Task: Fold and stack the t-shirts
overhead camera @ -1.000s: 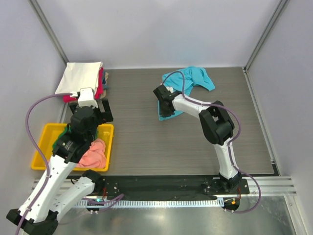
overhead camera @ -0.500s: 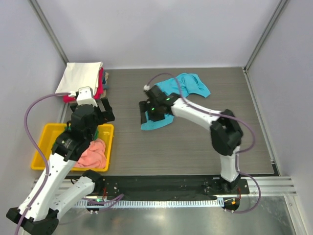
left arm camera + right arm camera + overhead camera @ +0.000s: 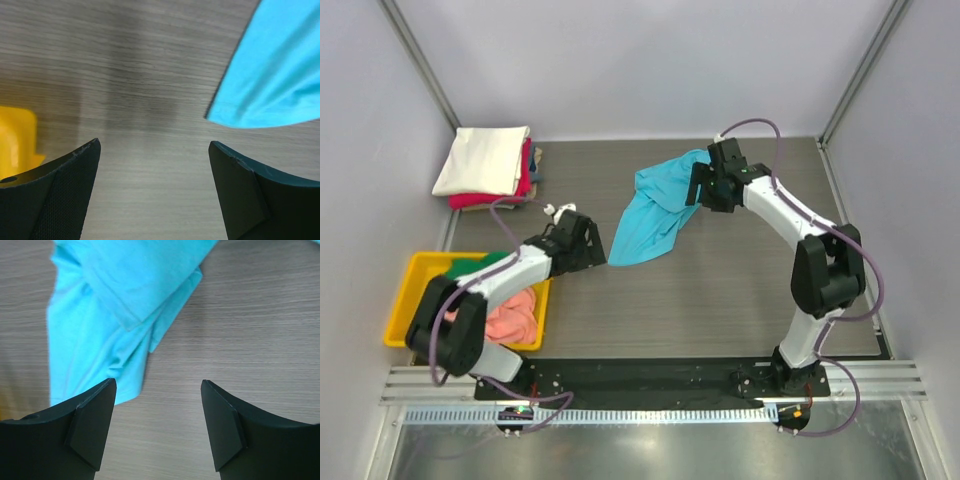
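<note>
Top external view: the turquoise t-shirt (image 3: 650, 215) is seen lying crumpled to the right of the yellow tray (image 3: 400, 322). The left gripper (image 3: 586, 243) is held wide apart between tray and shirt. The right gripper (image 3: 704, 186) is likewise spread, empty, at the shirt's edge farthest from the tray.

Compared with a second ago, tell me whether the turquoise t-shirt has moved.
Yes. The turquoise t-shirt has slid left, its lower corner now nearer the yellow tray, and it lies stretched out instead of bunched.

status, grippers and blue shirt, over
Left gripper open, empty, by blue shirt near corner. Right gripper open, empty, at its far end. Blue shirt lies unfolded. Nothing in the way.
</note>
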### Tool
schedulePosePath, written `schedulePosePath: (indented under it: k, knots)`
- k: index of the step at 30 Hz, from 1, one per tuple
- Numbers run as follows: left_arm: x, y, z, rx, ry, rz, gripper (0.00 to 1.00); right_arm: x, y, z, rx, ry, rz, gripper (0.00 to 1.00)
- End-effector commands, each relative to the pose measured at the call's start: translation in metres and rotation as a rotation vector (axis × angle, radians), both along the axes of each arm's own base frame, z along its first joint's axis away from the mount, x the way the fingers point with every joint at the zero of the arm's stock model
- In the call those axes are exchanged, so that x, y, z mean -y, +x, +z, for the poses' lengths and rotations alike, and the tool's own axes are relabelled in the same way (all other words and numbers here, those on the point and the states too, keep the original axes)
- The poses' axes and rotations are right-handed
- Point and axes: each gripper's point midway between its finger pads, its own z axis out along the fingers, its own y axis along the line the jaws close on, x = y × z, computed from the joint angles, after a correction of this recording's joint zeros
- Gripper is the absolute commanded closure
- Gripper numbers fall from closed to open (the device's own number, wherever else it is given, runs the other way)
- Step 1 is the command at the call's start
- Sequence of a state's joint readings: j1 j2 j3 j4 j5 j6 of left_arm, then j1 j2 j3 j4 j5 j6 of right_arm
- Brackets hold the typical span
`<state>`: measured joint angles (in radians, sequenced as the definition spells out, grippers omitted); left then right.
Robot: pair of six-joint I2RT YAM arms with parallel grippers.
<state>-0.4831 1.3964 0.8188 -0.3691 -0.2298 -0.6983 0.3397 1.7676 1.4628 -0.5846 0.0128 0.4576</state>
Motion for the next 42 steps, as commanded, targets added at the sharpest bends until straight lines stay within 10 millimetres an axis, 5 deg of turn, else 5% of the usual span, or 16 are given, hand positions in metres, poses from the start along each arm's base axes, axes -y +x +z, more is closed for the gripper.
schedulePosePath:
  k: [1, 5, 12, 21, 30, 37, 40, 42]
  knots:
    - [0.035, 0.031, 0.004, 0.059, -0.122, -0.018, 0.12, 0.009, 0.017, -0.007, -0.011, 0.017, -0.003, 0.26]
    - [0.048, 0.038, -0.025, 0.030, -0.109, -0.034, 0.13, 0.007, 0.036, -0.023, -0.028, 0.044, 0.006, 0.26]
    - [0.059, 0.047, -0.045, 0.013, -0.115, -0.041, 0.13, -0.007, 0.070, -0.045, -0.058, 0.097, 0.004, 0.28]
    - [0.082, 0.039, -0.049, 0.006, -0.170, -0.082, 0.23, -0.035, 0.067, -0.056, -0.090, 0.148, 0.050, 0.31]
    - [0.092, 0.025, -0.076, -0.064, -0.170, -0.108, 0.41, -0.063, 0.057, -0.063, -0.127, 0.186, 0.092, 0.36]
    - [0.095, 0.025, -0.078, -0.058, -0.180, -0.121, 0.67, -0.074, 0.055, -0.069, -0.137, 0.187, 0.106, 0.41]
    - [0.096, 0.022, -0.083, -0.071, -0.186, -0.130, 1.00, -0.078, 0.055, -0.067, -0.131, 0.187, 0.114, 0.42]
    - [0.090, 0.021, -0.085, -0.067, -0.167, -0.111, 1.00, -0.079, 0.056, -0.064, -0.125, 0.191, 0.115, 0.43]
